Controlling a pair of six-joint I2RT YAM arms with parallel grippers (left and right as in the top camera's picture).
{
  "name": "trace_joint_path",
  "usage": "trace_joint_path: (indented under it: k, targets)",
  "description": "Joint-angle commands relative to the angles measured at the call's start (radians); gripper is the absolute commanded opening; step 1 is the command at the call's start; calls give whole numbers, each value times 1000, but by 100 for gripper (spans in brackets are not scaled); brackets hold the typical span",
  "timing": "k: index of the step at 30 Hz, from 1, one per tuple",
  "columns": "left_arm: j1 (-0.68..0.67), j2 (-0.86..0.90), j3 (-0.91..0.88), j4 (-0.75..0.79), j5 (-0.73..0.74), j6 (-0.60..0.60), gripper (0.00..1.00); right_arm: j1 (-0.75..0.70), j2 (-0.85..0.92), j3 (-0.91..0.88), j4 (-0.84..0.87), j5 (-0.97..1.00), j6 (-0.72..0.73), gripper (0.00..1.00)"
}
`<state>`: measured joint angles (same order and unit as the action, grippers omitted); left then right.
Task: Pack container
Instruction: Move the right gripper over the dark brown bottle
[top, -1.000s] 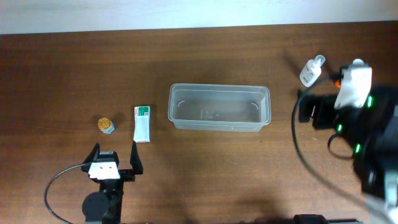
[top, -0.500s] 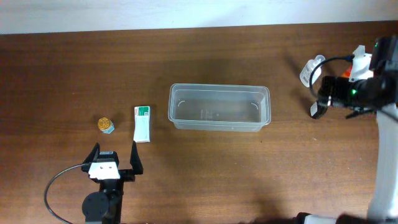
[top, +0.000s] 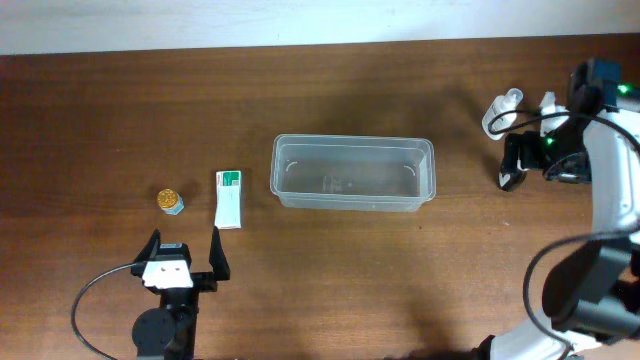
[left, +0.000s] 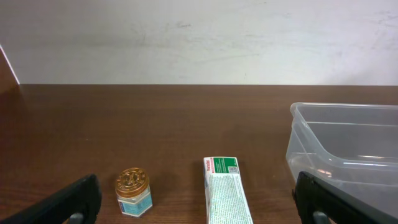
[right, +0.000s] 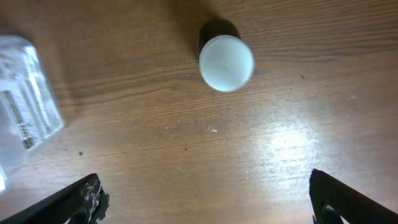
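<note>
The clear plastic container (top: 352, 172) stands empty in the middle of the table; its left end shows in the left wrist view (left: 348, 149). A green-and-white box (top: 229, 198) and a small gold-lidded jar (top: 170, 201) lie to its left, both also in the left wrist view (box (left: 225, 186), jar (left: 133, 191)). My left gripper (top: 184, 256) is open and empty just in front of them, fingers wide apart (left: 199, 208). My right gripper (top: 512, 160) is open and empty at the far right, just in front of a small clear bottle (top: 498, 114).
In the right wrist view the clear container (right: 25, 118) lies at the left and a white round-topped object (right: 226, 62) stands ahead of the open fingers (right: 205, 199), bare wood between them. The table's far edge runs along the top of the overhead view.
My right arm has come down and turned, so its gripper now sits beside the small bottle. The left arm and the objects have not moved.
</note>
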<state>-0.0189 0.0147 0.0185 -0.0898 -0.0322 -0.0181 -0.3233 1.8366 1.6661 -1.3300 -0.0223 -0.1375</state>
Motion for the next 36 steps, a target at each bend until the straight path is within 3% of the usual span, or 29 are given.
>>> trace_joint_path:
  k: [1, 19, 36]
  targets:
    - [7, -9, -4, -1, 14, 11, 99, -5, 48, 17, 14, 32, -46, 98]
    - [7, -9, -4, -1, 14, 12, 99, -5, 132, 6, 186, 61, -50, 100]
    - [7, -9, -4, -1, 14, 11, 99, -5, 239, 6, 223, 104, -76, 89]
